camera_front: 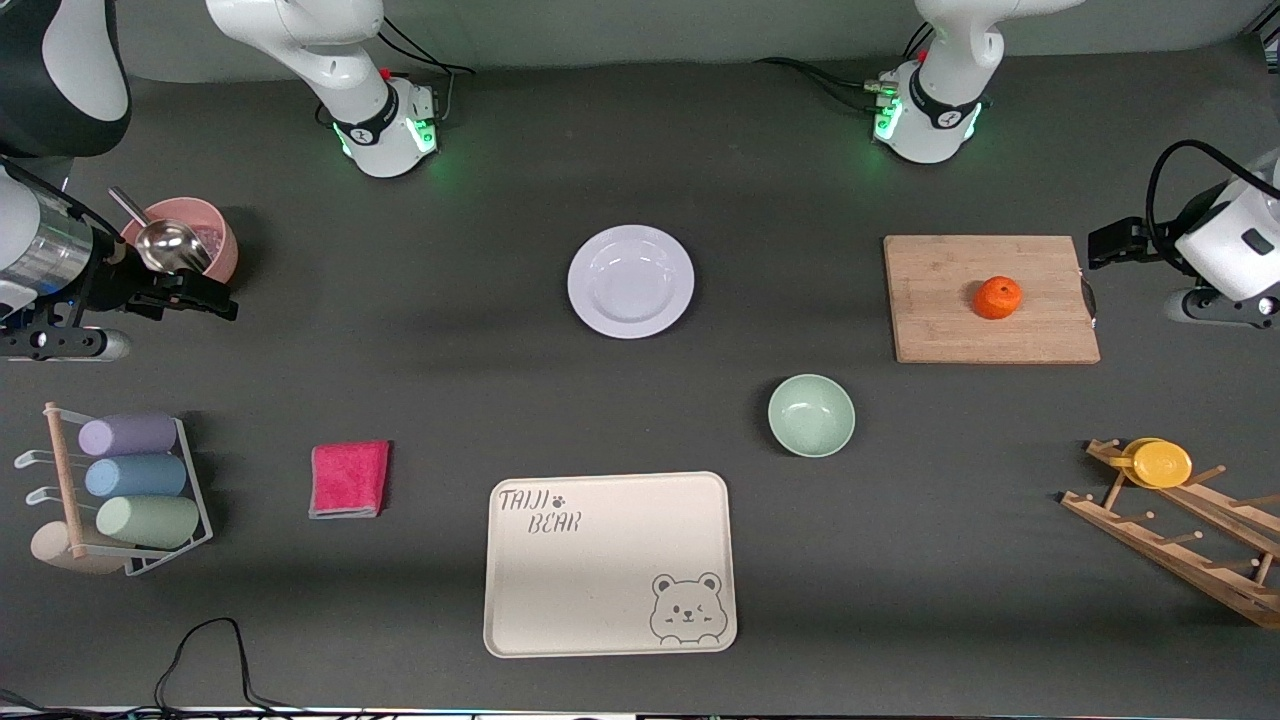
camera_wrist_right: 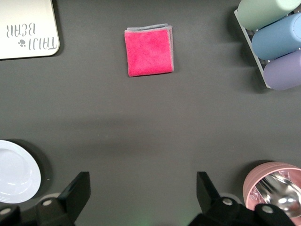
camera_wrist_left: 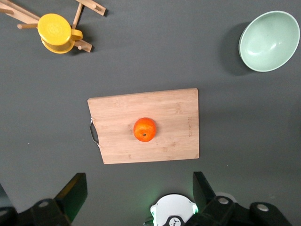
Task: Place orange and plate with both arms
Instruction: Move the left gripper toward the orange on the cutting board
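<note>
Front view: orange (camera_front: 997, 297) on cutting board (camera_front: 990, 298) beside left gripper (camera_wrist_left: 138, 190), fingers spread; plate (camera_front: 631, 281) mid-table, nearer right gripper (camera_wrist_right: 141, 190), fingers also spread, empty.

Bright orange (camera_front: 997, 298), pale lavender-white plate (camera_front: 630, 281), mint-green bowl (camera_front: 811, 415).

Orange (camera_front: 997, 297) on the cutting board (camera_front: 940, 330) toward the left arm's end, plate (camera_front: 630, 281) mid-table, bowl (camera_front: 811, 415) nearer the front camera between them, bear tray (camera_front: 600, 590) nearest, folded cloth (camera_front: 349, 479) beside it toward the right arm's end.
</note>
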Tool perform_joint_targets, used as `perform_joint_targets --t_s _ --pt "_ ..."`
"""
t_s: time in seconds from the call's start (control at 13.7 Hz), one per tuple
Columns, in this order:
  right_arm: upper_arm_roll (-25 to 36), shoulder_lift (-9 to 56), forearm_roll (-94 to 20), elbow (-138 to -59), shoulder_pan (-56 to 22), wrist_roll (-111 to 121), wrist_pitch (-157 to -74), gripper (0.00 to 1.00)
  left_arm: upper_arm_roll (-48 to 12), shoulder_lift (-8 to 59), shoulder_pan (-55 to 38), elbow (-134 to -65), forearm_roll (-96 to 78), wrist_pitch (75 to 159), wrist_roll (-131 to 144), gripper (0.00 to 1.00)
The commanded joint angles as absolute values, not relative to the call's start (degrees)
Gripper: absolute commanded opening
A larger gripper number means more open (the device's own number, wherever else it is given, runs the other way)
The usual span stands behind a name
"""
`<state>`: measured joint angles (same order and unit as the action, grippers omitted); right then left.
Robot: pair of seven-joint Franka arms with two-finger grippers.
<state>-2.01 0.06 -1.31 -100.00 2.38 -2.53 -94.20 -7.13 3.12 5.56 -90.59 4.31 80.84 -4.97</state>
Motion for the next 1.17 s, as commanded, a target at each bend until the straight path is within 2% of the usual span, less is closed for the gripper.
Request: perform_joint_targets --t_s 0.0,0.36,0.51,0.58,0.8,1.09 --pt "-2.11 -0.70 -0.70 -101.25 2.11 -2.81 -95.19 1.00 -8.00 5.36 6.33 -87.01 3.87 79.46 -6.15 1.00" --pt "-2.11 -0.70 -0.79 -101.43 1.41 -2.90 -95.62 1.00 -8.00 5.63 6.33 -87.18 4.04 78.32 -6.07 1.00" --pt "-2.11 -0.53 -2.36 -101.60 1.23 -3.08 -95.63 1.00 -7.74 4.32 6.68 -89.46 2.74 81.10 -6.06 1.00" --pt "-2.11 -0.53 -4.37 -102.30 0.88 -3.08 -95.63 1.00 -7.30 2.39 6.77 -92.26 2.38 82.78 -6.15 1.00" --pt "-1.67 -0.62 -13.60 -105.89 0.88 -2.99 -96.76 1.00 -5.19 -12.08 6.68 -109.73 2.29 87.44 -6.15 1.00" --pt "-1.93 -0.88 -22.30 -111.35 0.18 -2.20 -101.68 1.00 -4.92 -20.38 6.86 -115.82 2.37 82.71 -7.20 1.00"
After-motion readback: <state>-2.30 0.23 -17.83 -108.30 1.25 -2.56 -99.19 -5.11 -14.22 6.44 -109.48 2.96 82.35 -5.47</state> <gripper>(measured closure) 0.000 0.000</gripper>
